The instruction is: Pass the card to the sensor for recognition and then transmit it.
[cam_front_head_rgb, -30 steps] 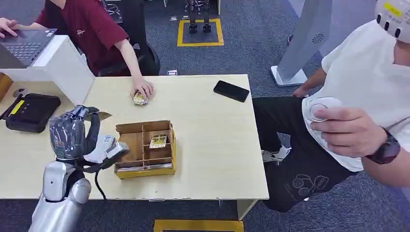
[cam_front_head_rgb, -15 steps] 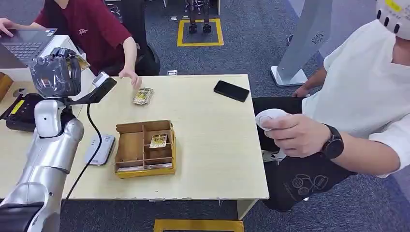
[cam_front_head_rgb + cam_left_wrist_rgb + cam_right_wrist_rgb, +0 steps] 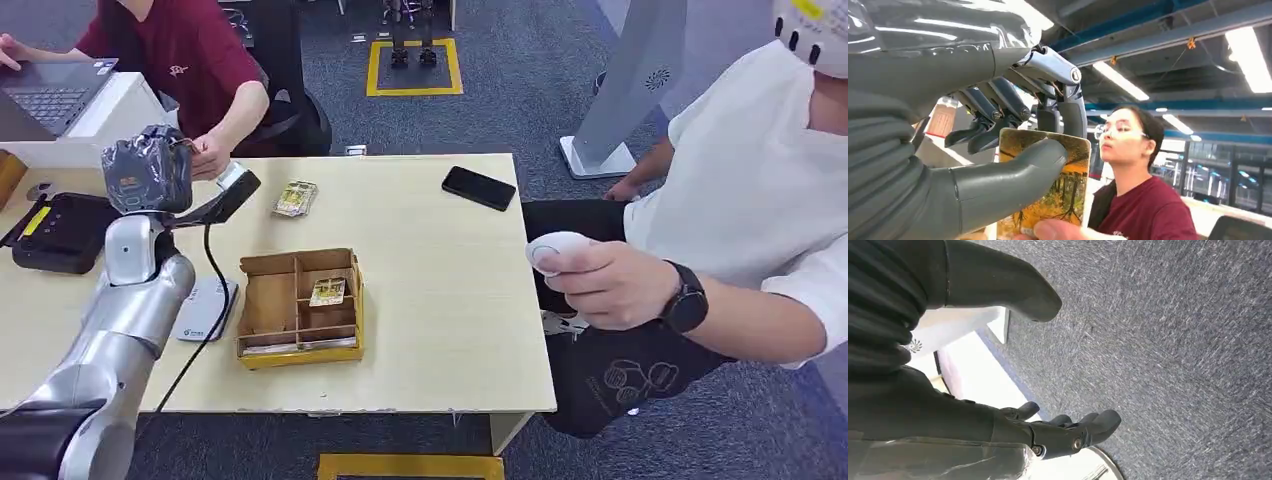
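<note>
The left robot hand (image 3: 1013, 145) is raised over the counter (image 3: 440, 300) at about 10 o'clock, pinching the card (image 3: 1048, 185) between thumb and fingers. A person's hand (image 3: 210, 155) seems to touch the card. The right robot hand (image 3: 1068, 432) hangs spread and empty.

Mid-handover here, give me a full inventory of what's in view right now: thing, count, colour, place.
card: one, yellow-orange picture, held in left hand; a person's fingers touch its edge
card pack: one, yellowish, on table
divided box: one, brown cardboard, table middle, a card inside
sensor: one, pale grey, beside box
phone: one, black, table's far side
black device: one, side desk
laptop: one, dark
round controller: one, white, in seated person's hand
left hand: raised
right hand: hanging over carpet, holding nothing
</note>
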Robot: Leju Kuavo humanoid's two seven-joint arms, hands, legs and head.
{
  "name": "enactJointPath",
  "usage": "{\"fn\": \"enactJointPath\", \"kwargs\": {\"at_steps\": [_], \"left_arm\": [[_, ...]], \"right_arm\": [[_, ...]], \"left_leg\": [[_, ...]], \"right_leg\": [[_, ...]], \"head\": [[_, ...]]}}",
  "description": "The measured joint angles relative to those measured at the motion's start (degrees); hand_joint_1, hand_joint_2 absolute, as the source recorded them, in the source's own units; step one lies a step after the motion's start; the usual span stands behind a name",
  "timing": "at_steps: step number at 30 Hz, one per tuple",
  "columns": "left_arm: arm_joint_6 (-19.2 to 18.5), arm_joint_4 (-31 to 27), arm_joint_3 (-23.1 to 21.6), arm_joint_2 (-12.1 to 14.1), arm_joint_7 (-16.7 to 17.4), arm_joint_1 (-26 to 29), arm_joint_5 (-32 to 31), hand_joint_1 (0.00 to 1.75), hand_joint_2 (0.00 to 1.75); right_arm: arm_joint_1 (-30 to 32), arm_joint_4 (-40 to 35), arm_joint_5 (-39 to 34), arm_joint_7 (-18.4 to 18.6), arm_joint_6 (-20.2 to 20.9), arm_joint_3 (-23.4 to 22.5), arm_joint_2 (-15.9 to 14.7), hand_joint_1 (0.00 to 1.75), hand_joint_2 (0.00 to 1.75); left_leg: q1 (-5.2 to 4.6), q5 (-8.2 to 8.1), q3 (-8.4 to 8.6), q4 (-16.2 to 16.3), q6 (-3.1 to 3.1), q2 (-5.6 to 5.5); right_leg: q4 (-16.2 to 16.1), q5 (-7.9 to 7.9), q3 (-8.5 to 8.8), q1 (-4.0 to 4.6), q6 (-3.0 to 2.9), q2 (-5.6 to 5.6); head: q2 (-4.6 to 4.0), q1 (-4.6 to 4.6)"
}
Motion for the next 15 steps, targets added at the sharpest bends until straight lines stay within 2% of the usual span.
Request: {"fn": "enactJointPath", "kwargs": {"at_steps": [11, 12, 15], "left_arm": [[0.04, 0.85, 0.02, -0.17, -0.04, 0.0, 0.0, 1.75, 1.75], [0.13, 1.25, 0.02, -0.24, -0.04, 0.0, 0.0, 0.0, 1.75], [1.11, 1.59, 0.66, -0.13, -0.09, 0.03, -0.44, 0.0, 1.75]], "right_arm": [[0.0, 0.0, 0.0, 0.0, 0.0, 0.02, 0.0, 0.0, 1.75], [0.02, 0.0, 0.0, 0.0, 0.0, 0.02, 0.0, 0.0, 1.75], [0.02, 0.0, -0.11, 0.04, 0.09, 0.02, 0.0, 0.0, 1.75]], "left_leg": [[0.0, 0.0, -0.01, 0.0, 0.0, 0.03], [0.0, 0.0, -0.03, 0.0, 0.0, 0.04], [0.0, -0.01, -0.08, -0.01, 0.0, 0.03]], "right_leg": [[0.0, 0.0, -0.01, 0.0, 0.0, 0.04], [0.0, 0.0, -0.03, 0.0, 0.0, 0.05], [0.0, 0.0, -0.05, 0.0, 0.0, 0.04]], "head": [[0.0, 0.0], [0.0, 0.0], [0.0, 0.0]]}}
